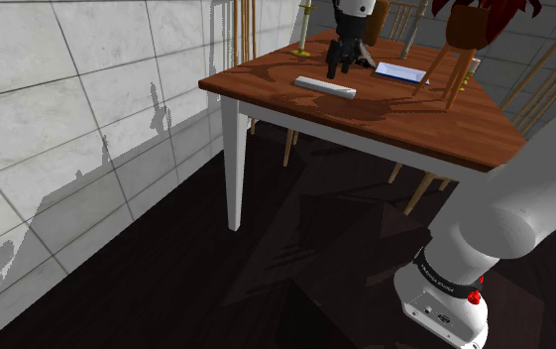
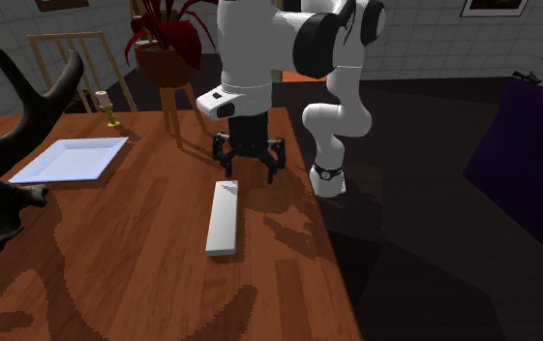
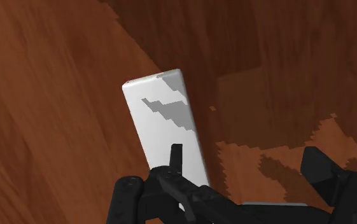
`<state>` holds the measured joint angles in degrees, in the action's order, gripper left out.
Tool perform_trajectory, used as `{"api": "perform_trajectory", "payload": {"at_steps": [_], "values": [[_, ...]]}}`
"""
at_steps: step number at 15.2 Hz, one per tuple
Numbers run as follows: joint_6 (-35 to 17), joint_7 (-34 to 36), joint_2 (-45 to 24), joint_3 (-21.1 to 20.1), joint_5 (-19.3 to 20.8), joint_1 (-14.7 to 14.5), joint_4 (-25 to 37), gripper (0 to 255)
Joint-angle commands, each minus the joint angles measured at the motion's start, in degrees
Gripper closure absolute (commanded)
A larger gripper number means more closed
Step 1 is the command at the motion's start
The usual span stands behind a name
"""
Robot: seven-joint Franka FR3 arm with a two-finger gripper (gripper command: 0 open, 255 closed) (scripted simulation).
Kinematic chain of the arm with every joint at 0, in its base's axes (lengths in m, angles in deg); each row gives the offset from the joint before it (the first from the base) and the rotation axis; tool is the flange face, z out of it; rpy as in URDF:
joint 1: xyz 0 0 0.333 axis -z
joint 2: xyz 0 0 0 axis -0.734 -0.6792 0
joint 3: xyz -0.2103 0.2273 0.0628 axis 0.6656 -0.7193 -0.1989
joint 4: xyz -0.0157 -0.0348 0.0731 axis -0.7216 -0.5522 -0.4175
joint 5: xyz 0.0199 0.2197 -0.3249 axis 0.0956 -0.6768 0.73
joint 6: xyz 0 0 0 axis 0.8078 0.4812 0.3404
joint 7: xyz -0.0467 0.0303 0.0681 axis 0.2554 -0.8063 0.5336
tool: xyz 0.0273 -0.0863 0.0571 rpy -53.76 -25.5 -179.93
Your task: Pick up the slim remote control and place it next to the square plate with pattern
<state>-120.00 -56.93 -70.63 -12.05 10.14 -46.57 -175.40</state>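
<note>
Brown wood forms the table point(image 2: 143, 281), and the slim remote control point(image 2: 224, 218), a plain white bar, lies flat on it. Going from the second exterior view's left, a dark antlered figure point(image 2: 8, 184) stands farthest left of the remote control. Next is the square plate point(image 2: 71, 160), pale and plain, also left of the remote control and well apart from it. A small candlestick point(image 2: 110, 108) and a red-leaved potted plant point(image 2: 167, 44) on a wooden stand sit beyond the remote control. Over the remote control's far end hangs the black gripper point(image 2: 250, 172), pointing down, its fingers spread wide with nothing between them. Right of the remote control, off the table, is a purple shape point(image 2: 530, 165).

In the wrist view the remote control point(image 3: 164, 127) stretches away from the gripper point(image 3: 224, 181), its near end close by one finger point(image 3: 127, 194); I cannot tell whether they touch.

In the shoulder view the gripper point(image 1: 338, 59) is just above the remote control point(image 1: 325, 87), and the square plate point(image 1: 401, 72) lies to the remote control's right.
</note>
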Motion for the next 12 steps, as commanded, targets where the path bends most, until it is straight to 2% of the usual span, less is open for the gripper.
{"api": "perform_trajectory", "payload": {"at_steps": [1,5,12], "values": [[0.69,-3.87,-5.37,1.27,-1.76,0.38,5.06,0],[3.31,-10.51,-16.16,2.58,-5.59,2.02,16.25,0],[-2.05,-10.58,-16.28,2.36,-5.67,2.0,11.01,0]]}}
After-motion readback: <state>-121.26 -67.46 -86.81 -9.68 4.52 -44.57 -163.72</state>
